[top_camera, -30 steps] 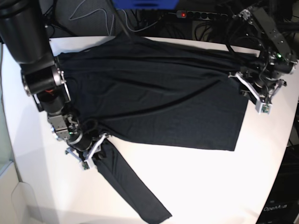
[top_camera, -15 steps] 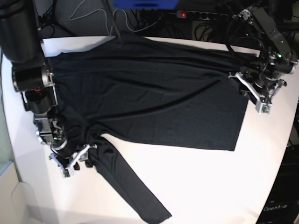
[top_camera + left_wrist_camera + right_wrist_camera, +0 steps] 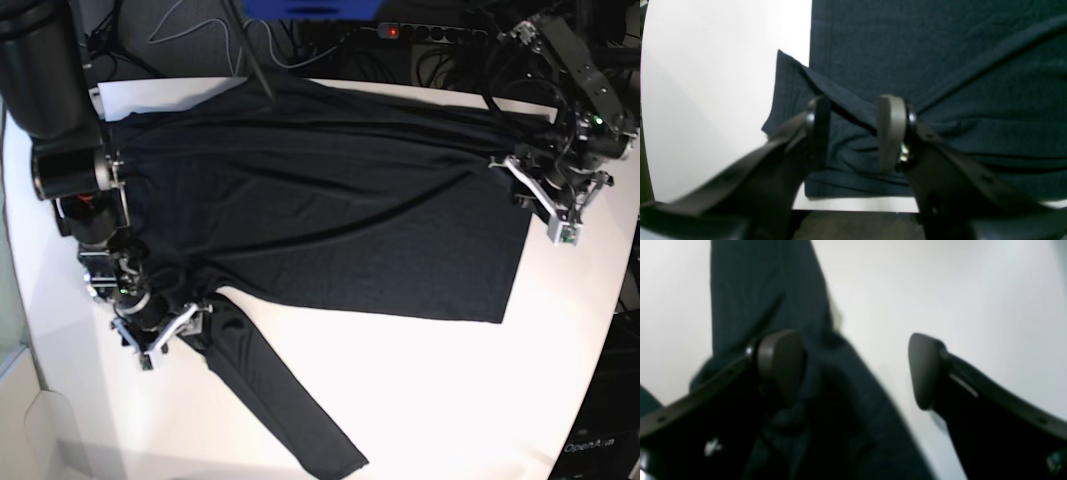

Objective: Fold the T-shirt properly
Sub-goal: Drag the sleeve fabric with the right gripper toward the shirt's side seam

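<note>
Across the middle of the base picture lies the T-shirt [image 3: 330, 210], black and soft, partly folded on the white table [image 3: 450, 400]. Its body fills the top and middle of the frame. One long sleeve [image 3: 270, 395] runs down to the lower middle of the frame.

At the right edge of that picture is the left gripper [image 3: 540, 195], raised above the hem of the shirt. In the left wrist picture the cloth [image 3: 853, 110] lies below its two fingers [image 3: 890, 130], and they are apart, so it is holding nothing.

At the lower left is the right gripper [image 3: 170, 335], just where the sleeve meets the body. Its fingers [image 3: 783, 363] are wide apart in the right wrist picture. The cloth lies under and beside one finger, and nothing is held.

The job looks under way, because the far side of the shirt is already folded over. I think the step now is to get a good hold on the sleeve. To do it well, the right gripper should come down with one finger on each side of the sleeve, close on one layer only, then lift slowly. The other gripper should hold the hem tight so the shirt does not slide. Pulling fast could bunch up the thin cloth.
</note>
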{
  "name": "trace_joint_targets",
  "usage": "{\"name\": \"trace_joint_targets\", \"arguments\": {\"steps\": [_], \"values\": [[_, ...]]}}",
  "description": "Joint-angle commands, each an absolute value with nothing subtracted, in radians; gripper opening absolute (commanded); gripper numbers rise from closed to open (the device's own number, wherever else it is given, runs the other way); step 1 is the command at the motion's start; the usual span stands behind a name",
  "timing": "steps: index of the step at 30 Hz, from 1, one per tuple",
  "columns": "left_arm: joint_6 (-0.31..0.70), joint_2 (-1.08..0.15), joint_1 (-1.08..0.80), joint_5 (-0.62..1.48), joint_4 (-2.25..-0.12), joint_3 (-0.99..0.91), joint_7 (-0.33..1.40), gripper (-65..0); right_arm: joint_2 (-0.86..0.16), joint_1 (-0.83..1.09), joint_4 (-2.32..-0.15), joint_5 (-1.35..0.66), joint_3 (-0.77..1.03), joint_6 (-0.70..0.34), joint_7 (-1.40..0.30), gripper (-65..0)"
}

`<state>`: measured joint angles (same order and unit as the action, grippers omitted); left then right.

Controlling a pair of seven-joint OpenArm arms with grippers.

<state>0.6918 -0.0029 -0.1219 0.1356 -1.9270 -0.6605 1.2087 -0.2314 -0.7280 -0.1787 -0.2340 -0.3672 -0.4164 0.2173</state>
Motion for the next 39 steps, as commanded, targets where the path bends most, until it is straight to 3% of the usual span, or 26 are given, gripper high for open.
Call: {"name": "trace_joint_targets", "arguments": {"steps": [1, 14, 22, 34, 39], "values": [[0.693, -0.012, -0.114, 0.15, -1.948, -0.662, 1.19, -42.3, -0.226, -0.782, -0.17, -0.242, -0.367, -0.414, 0.243, -15.5], [0.693, -0.012, -0.114, 0.15, -1.948, -0.662, 1.188, -42.3, -0.213, -0.786, -0.154, -0.237, -0.369, -0.414, 0.242, -15.8], [0.693, -0.012, -0.114, 0.15, -1.948, -0.662, 1.19, -42.3, -0.189, -0.765, -0.153, -0.116, -0.36, -0.414, 0.242, -17.0], [0.693, -0.012, -0.116, 0.15, -1.948, -0.662, 1.193, -42.3, -0.189, -0.762, -0.153, -0.114, -0.364, -0.414, 0.242, -49.9], [0.694, -0.012, -0.116, 0.15, -1.948, -0.662, 1.193, -42.3, -0.191, -0.763, -0.154, -0.114, -0.364, -0.414, 0.246, -57.9]]}}
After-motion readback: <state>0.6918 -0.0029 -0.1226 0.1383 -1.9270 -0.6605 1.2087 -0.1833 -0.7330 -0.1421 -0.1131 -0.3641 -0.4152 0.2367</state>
